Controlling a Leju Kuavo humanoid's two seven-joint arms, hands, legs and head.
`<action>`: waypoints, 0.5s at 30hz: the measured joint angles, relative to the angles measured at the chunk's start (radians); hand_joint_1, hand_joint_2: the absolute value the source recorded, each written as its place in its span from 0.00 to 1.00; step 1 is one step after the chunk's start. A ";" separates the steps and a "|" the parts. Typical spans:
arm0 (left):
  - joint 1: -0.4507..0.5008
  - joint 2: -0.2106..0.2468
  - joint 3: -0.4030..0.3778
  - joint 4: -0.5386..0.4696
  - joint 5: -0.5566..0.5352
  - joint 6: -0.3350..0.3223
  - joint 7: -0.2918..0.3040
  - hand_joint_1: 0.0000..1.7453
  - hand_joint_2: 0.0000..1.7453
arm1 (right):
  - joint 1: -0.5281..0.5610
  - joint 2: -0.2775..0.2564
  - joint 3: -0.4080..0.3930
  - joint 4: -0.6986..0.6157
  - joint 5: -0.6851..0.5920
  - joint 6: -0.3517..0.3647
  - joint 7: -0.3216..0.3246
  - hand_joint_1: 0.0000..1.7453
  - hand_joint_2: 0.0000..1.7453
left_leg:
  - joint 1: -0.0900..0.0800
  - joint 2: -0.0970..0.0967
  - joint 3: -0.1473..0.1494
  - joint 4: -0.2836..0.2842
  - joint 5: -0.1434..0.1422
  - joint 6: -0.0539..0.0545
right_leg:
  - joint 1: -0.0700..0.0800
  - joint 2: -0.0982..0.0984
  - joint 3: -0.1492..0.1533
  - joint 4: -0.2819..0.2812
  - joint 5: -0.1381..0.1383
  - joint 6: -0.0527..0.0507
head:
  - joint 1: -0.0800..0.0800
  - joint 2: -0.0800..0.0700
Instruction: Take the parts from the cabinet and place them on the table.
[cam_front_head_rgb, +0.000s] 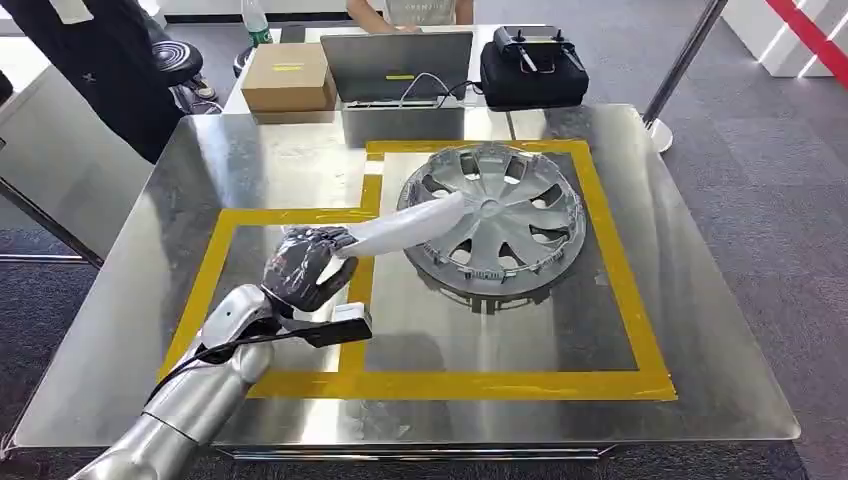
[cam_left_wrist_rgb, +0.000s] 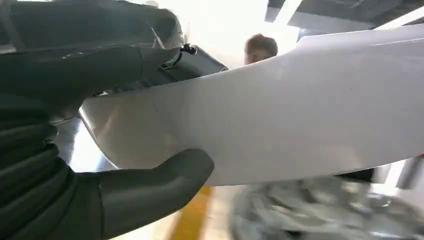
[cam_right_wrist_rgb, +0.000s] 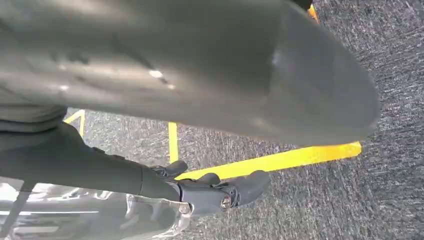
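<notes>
White curved part (cam_front_head_rgb: 405, 226) is up above the steel table (cam_front_head_rgb: 690, 300), its far end over the silver wheel cover (cam_front_head_rgb: 495, 218) inside the yellow tape (cam_front_head_rgb: 620, 270). Cardboard box (cam_front_head_rgb: 287, 76) and laptop (cam_front_head_rgb: 400, 65) sit beyond. Left hand (cam_front_head_rgb: 305, 268) grips the part's near end; right hand (cam_right_wrist_rgb: 215, 192) hangs over carpet, fingers loosely extended, holding nothing.

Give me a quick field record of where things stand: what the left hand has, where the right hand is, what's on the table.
left hand: left hand grips one end of a long white curved plastic trim part, held above the table
part position: its far end reaches over the silver plastic wheel cover
wheel cover: lies inside the yellow tape outline on the shiny metal table
right hand: right hand hangs above grey carpet, fingers loosely curled, holding nothing
behind table: brown cardboard box, grey laptop, black case
</notes>
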 joint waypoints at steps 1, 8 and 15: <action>-0.011 0.004 0.018 0.040 -0.005 0.016 0.000 1.00 1.00 | 0.001 0.000 0.000 0.000 0.000 0.000 0.000 0.00 0.00 | 0.000 0.000 0.001 0.000 0.000 0.000 | 0.000 0.000 0.001 0.000 0.000 0.000 | 0.000 0.000; -0.053 0.025 0.092 0.229 -0.116 0.088 0.095 1.00 1.00 | 0.002 -0.002 0.000 0.000 0.010 -0.004 -0.002 0.00 0.00 | -0.001 0.000 0.002 0.000 -0.001 -0.001 | -0.001 0.000 0.005 -0.005 0.000 0.000 | 0.000 0.000; -0.055 0.075 0.226 0.371 -0.118 0.224 0.111 1.00 1.00 | 0.004 -0.005 0.000 0.000 0.018 -0.009 0.003 0.00 0.00 | -0.001 0.000 0.003 0.000 -0.003 -0.001 | -0.001 0.001 0.006 -0.006 0.000 0.001 | 0.000 0.000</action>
